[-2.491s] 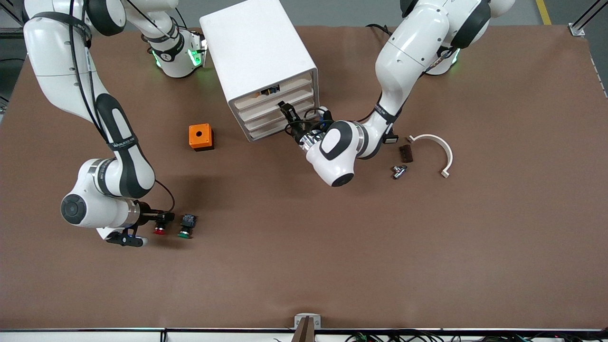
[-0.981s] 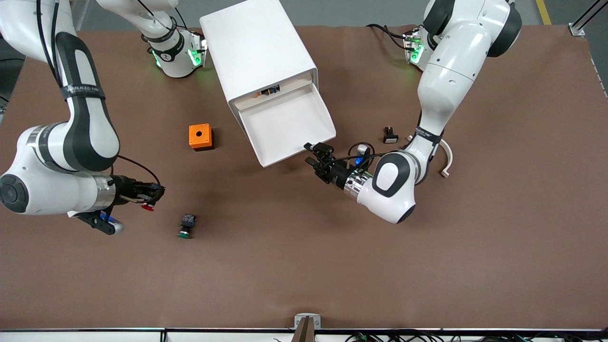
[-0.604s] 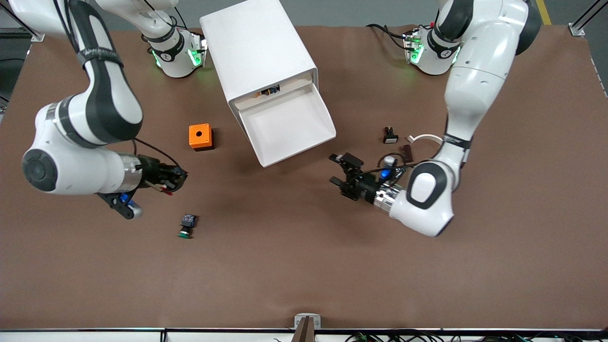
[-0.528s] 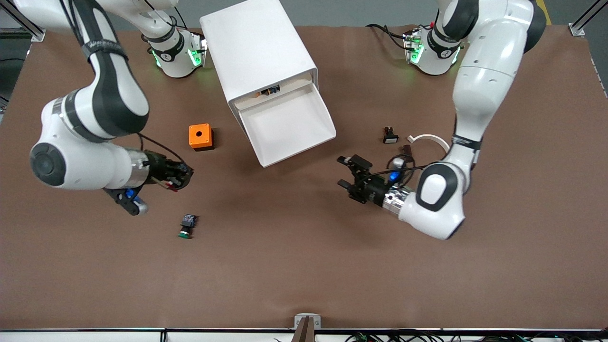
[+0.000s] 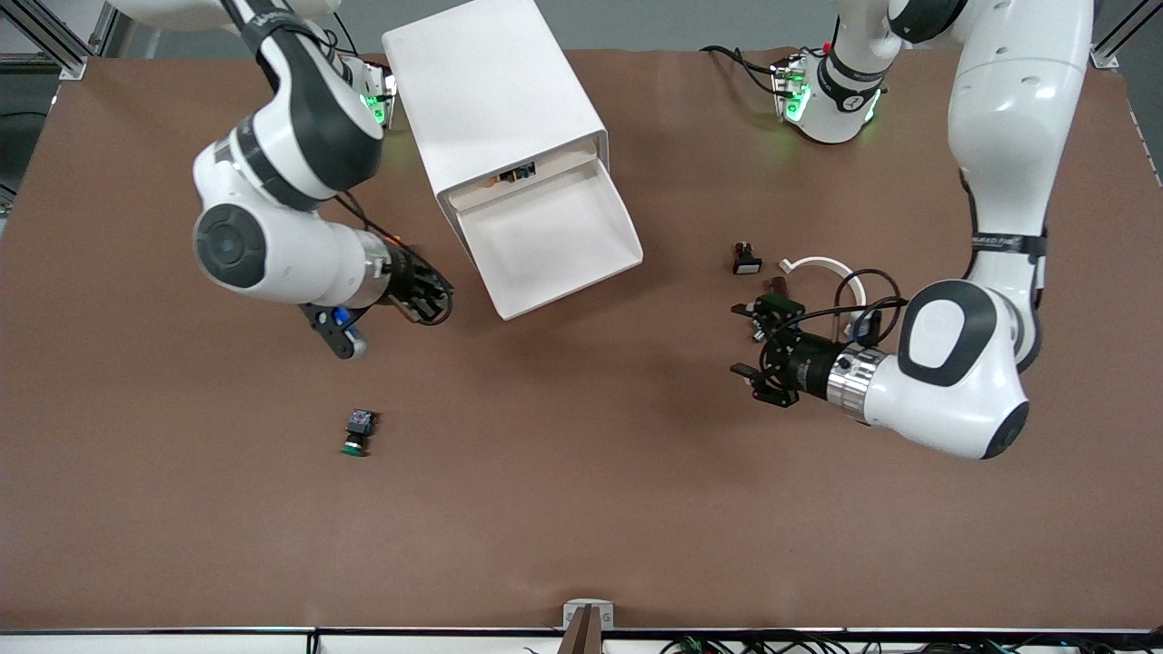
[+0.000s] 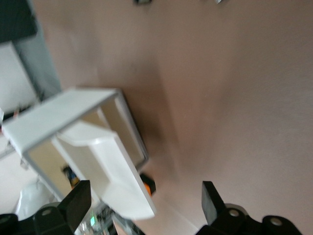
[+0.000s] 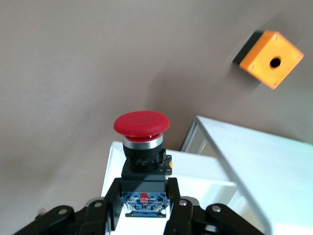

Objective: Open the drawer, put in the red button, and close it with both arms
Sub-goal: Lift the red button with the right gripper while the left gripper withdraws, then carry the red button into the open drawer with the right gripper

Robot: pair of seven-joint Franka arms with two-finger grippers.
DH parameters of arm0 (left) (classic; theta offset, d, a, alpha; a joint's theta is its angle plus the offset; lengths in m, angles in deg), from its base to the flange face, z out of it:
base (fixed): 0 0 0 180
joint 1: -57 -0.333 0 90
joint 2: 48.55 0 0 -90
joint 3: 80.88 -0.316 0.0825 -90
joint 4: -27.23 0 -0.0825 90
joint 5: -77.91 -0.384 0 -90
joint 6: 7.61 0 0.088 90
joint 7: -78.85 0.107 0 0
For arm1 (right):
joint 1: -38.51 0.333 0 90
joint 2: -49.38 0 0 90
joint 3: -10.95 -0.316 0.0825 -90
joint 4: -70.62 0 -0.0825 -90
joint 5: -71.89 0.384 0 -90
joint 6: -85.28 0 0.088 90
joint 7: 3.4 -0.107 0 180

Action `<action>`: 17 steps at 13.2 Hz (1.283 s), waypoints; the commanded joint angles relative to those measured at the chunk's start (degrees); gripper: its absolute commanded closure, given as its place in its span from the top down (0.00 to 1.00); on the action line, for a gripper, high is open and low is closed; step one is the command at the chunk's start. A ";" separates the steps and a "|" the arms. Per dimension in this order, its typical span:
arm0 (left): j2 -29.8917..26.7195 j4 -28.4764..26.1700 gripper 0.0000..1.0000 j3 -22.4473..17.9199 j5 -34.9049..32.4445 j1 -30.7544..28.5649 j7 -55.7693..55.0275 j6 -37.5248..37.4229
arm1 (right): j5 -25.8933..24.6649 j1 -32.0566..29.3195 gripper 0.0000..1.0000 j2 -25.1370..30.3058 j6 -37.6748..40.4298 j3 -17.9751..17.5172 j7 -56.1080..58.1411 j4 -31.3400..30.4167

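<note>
The white cabinet (image 5: 495, 100) has its second-highest drawer (image 5: 545, 238) pulled out and empty. My right gripper (image 5: 429, 296) hangs over the table beside the drawer's front corner, toward the right arm's end. In the right wrist view the right gripper (image 7: 142, 196) is shut on the black body of the red button (image 7: 142, 125), with the drawer (image 7: 205, 169) just under it. My left gripper (image 5: 740, 341) is open and empty over the table toward the left arm's end. Its fingers (image 6: 74, 204) face the open drawer (image 6: 107, 166) from a distance.
The orange box (image 7: 271, 58) sits beside the cabinet, mostly hidden under the right arm in the front view. The green button (image 5: 356, 432) lies nearer the front camera. A small black switch (image 5: 747, 259) and a white curved piece (image 5: 822, 265) lie by the left gripper.
The left gripper pulled the drawer out, let go and drew back toward the left arm's end. The right gripper lifted the red button from beside the green one and carried it to the drawer.
</note>
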 commanded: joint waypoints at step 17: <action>-7.96 -1.23 1.00 6.92 -21.80 3.79 61.05 -1.53 | -13.50 15.32 0.03 -1.88 -27.55 -2.53 -38.83 -11.37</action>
